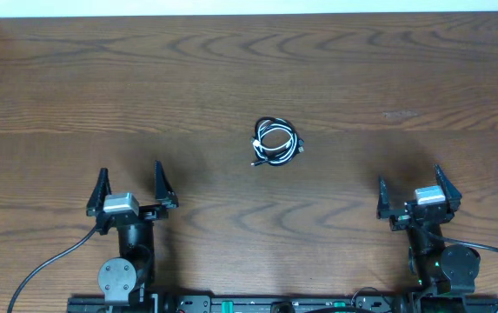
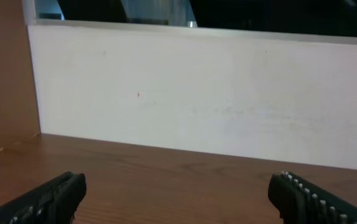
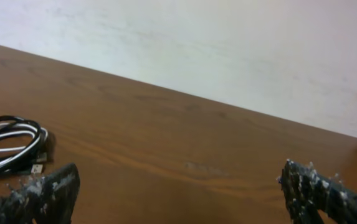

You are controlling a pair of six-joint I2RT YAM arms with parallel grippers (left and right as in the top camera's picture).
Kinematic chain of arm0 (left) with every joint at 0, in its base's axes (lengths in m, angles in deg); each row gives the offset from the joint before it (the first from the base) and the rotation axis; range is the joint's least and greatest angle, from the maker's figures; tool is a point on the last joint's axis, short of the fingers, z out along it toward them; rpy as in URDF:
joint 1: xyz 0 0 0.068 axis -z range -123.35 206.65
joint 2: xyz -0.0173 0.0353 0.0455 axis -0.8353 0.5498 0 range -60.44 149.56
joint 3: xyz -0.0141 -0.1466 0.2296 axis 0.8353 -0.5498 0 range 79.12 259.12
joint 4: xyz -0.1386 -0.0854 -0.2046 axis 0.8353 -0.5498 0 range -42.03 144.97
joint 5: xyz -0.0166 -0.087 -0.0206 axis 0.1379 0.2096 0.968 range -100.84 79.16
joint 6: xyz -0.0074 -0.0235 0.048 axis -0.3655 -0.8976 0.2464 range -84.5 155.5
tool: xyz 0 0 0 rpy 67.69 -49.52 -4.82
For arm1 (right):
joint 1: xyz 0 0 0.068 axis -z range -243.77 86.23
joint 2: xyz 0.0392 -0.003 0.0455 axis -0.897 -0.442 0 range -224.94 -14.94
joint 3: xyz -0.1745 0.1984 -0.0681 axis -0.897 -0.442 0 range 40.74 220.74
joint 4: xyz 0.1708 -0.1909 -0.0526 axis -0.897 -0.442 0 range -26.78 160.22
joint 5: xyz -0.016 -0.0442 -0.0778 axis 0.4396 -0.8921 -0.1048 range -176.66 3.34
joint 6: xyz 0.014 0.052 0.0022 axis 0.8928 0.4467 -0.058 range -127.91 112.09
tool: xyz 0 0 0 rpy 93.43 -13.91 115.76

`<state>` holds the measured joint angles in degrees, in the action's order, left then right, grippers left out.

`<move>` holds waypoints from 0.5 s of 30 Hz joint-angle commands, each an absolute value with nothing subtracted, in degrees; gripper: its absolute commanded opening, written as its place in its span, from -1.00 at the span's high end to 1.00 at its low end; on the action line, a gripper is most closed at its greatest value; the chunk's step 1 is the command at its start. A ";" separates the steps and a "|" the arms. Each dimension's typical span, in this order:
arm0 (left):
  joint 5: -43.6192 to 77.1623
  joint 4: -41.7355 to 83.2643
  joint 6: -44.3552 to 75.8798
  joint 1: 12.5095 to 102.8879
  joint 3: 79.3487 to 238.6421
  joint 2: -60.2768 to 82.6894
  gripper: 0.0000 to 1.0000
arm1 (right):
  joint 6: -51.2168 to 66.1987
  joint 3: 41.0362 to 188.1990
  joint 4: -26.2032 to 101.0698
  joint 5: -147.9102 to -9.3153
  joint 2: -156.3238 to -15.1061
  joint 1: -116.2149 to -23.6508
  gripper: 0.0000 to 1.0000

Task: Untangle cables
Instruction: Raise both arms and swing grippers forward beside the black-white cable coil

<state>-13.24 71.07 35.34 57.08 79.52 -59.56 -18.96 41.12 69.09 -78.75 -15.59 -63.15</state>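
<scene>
The cables (image 1: 275, 142) lie coiled in one small bundle of black and white cords near the middle of the wooden table (image 1: 231, 78). The bundle also shows at the left edge of the right wrist view (image 3: 10, 146), with a small plug end beside it. My left gripper (image 1: 130, 183) is open and empty at the near left, well short of the bundle. My right gripper (image 1: 413, 184) is open and empty at the near right. In the left wrist view the left gripper (image 2: 177, 186) faces bare table and no cables show there.
A white wall (image 2: 203, 93) runs along the table's far edge. A wooden side panel (image 2: 4, 74) stands at the far left. Thick black arm wires (image 1: 49, 261) trail near the arm bases at the front edge.
</scene>
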 commanded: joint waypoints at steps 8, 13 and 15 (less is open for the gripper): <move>-12.54 51.42 28.63 56.81 93.64 -57.74 -0.97 | -11.50 42.15 67.89 -74.69 -15.28 -63.87 -0.98; -6.16 43.64 28.06 56.81 101.01 -52.21 -0.97 | -5.89 44.64 67.85 -71.56 -15.78 -63.80 -0.98; -3.77 41.36 27.86 56.81 104.07 -49.04 -0.97 | -4.38 46.63 67.65 -69.55 -16.57 -63.80 -0.99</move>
